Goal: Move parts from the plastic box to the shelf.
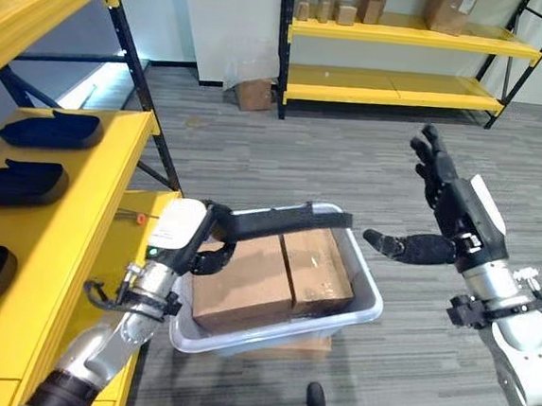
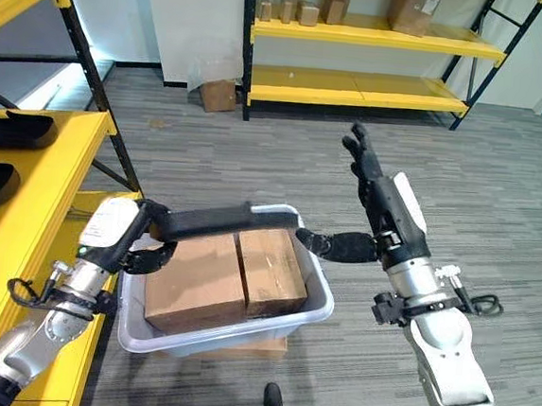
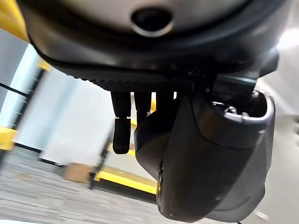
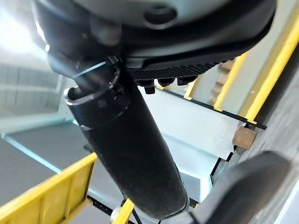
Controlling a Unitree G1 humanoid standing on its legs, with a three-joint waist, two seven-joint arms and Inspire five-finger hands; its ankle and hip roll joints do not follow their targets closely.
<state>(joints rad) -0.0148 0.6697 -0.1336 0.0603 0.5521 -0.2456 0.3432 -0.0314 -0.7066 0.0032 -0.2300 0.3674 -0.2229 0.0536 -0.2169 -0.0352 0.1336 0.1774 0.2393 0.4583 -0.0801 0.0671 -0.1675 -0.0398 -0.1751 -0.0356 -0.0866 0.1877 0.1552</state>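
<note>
A grey plastic box stands on the floor beside the yellow shelf, with two brown cartons inside. My left hand is at the box's left rim, fingers curled round one end of a long dark part. The part reaches across the top of the box to its far right corner. My right hand hovers open to the right of the box, fingers up and thumb towards the box, holding nothing. Three similar dark parts lie in a row on the shelf.
A black shelf upright slants down just behind the box. Across the grey carpet, a second yellow rack carries several cartons, and one carton stands on the floor by it. Flat cardboard lies under the box.
</note>
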